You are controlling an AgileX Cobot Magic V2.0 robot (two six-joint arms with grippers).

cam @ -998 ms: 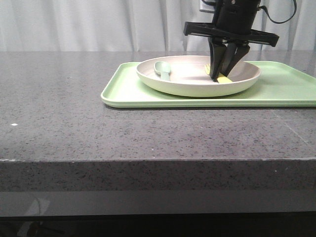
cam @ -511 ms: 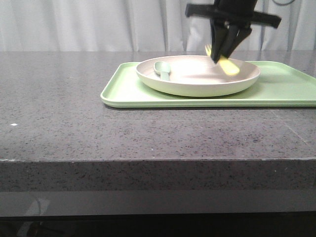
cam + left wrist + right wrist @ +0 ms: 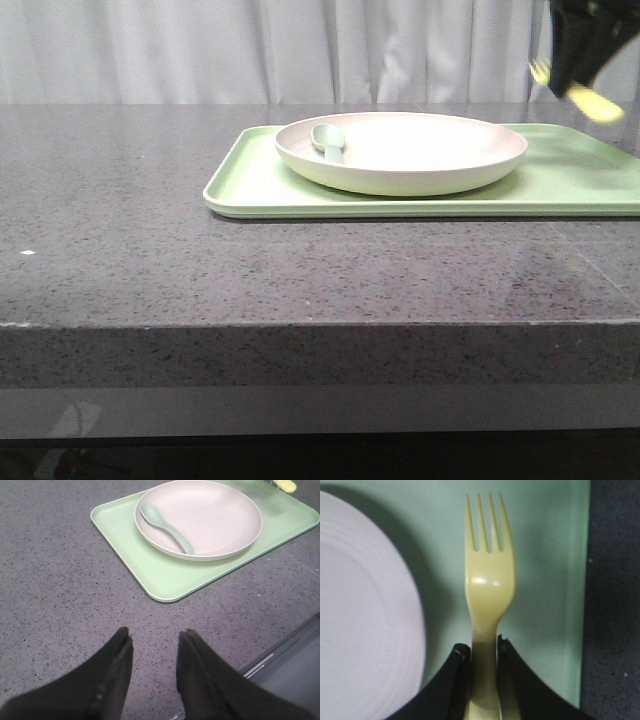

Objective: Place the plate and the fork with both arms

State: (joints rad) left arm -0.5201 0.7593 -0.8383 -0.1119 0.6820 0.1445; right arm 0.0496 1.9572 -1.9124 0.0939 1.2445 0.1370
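**Fork lifted clear of plate as second arm waits**

The fork (image 3: 489, 580) hangs in the air beyond the plate (image 3: 400, 150), its handle clamped between the fingers of the right hand (image 3: 482, 652), tines pointing away from the wrist. From that wrist's camera it sits over the bare tray (image 3: 545, 580) just beside the plate's rim, probably held high so it can be carried off to its own spot without catching the rim.

The plate rests inside the tray, toward its left end, on the worktop (image 3: 150, 200). It holds only a spoon (image 3: 165, 525), bowl near the rim and handle running along the plate's side.

The left hand (image 3: 152, 647) hovers over bare worktop, well apart from the plate, fingers apart and empty, likely poised to fetch the plate.
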